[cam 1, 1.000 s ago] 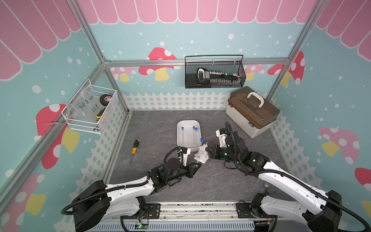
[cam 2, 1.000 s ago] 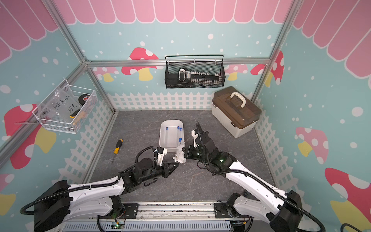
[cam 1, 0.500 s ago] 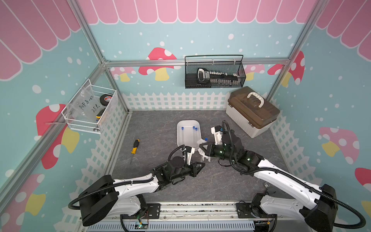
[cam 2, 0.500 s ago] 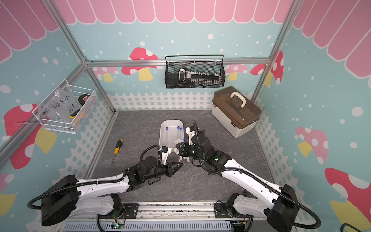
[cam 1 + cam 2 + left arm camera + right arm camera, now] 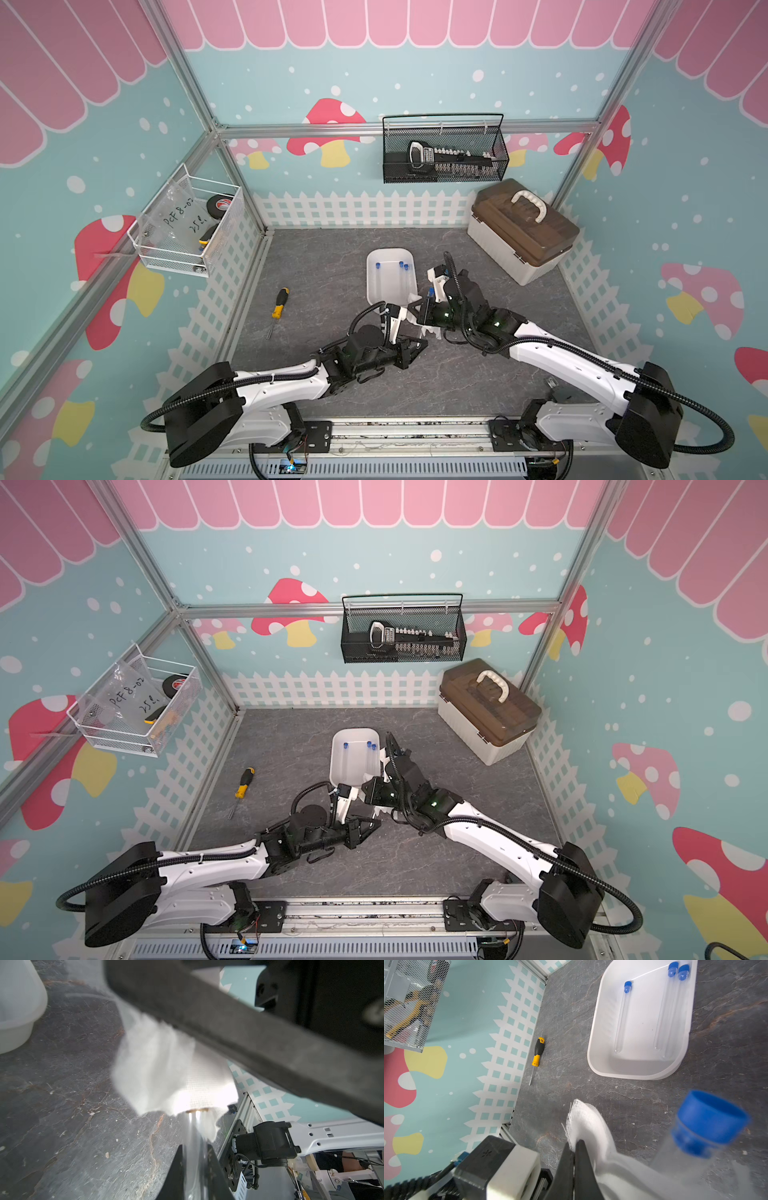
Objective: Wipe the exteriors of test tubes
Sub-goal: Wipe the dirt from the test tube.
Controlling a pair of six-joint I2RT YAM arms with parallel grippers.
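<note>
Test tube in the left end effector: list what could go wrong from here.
1. The left end effector holds the clear test tube by a narrow pinch; drag from the cloth might lever it loose or crack it.
2. The right end effector grips just a cloth edge, which could slip free.

Dark handwriting stands on the clear bag (image 5: 176,210) in the white wire basket (image 5: 174,262) on the left wall: "PCF 8-02", and under it what looks like "25 l", though the last mark is unclear. The label on the tool (image 5: 420,155) in the black mesh basket (image 5: 446,178) is too small to read.
</note>
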